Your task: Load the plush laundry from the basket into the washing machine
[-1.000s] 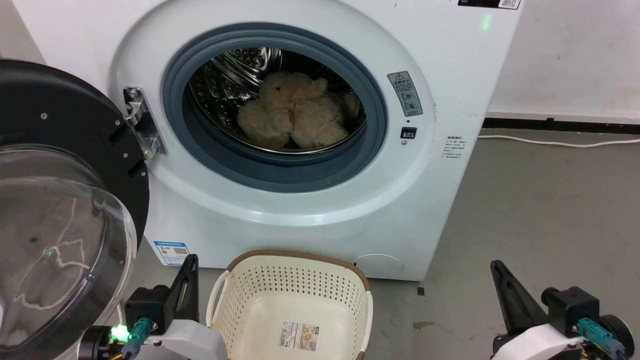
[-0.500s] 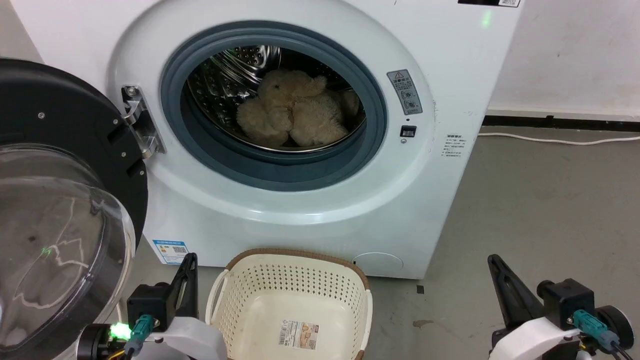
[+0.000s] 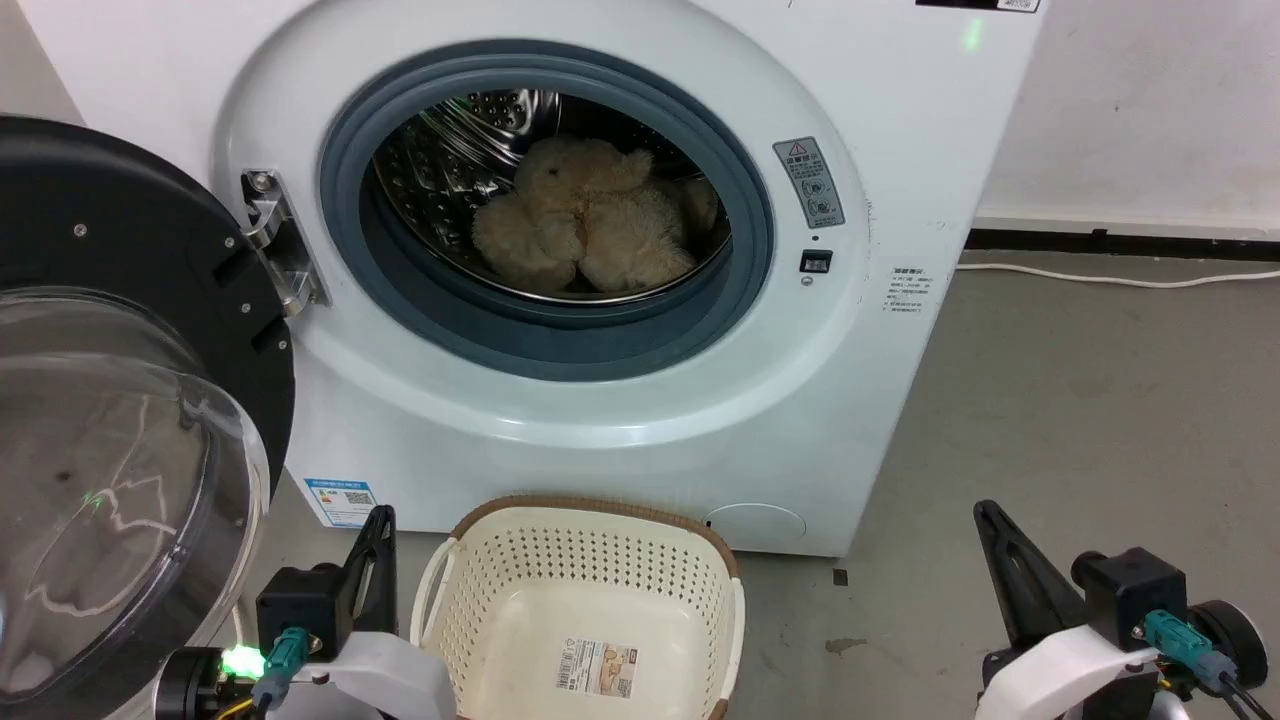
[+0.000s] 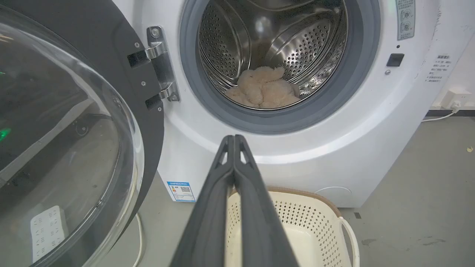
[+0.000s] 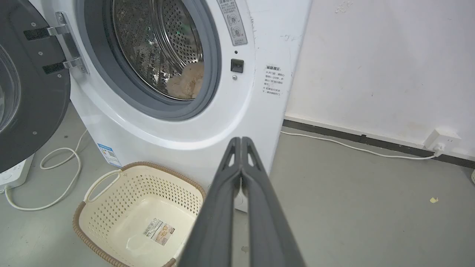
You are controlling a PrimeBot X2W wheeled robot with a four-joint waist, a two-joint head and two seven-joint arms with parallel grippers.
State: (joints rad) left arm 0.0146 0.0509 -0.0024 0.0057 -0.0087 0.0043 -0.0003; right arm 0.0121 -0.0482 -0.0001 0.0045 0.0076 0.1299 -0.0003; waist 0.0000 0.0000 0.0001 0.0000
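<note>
Floor [image 3: 1080,430]: bare grey concrete, scuffed, a few small stains and specks. Wall [image 5: 371,63] to the right of the machine: white, marked in places; dark baseboard [image 5: 334,132] along its foot; a white cable [image 5: 352,147] runs along the floor to a white socket [image 5: 441,140] low on the wall. A second white cord [image 5: 59,163] lies looped on the floor on the door side.

Washing machine [image 3: 880,400]: white front-loader standing on the floor; its door [image 3: 100,450] is swung fully open to the robot's left, black rim, clear dome; grey gasket [image 3: 560,340] rings the porthole; blue sticker [image 3: 342,503] low on the front panel.

Plush laundry [image 3: 585,225]: inside the steel drum [image 4: 297,48], slumped on the drum bottom behind the gasket lip; beige, fluffy.

Basket [image 3: 590,545]: on the floor just in front of the machine, below the porthole; upright; a printed label [image 3: 598,668] on its floor, nothing else in it.

Left hand [image 4: 233,139]: fingers pressed together at the tips, holding nothing; low, just beside the basket's left handle. Right hand [image 5: 241,140]: fingers likewise closed tip to tip, holding nothing; low over bare floor, well apart from the basket on its right.
</note>
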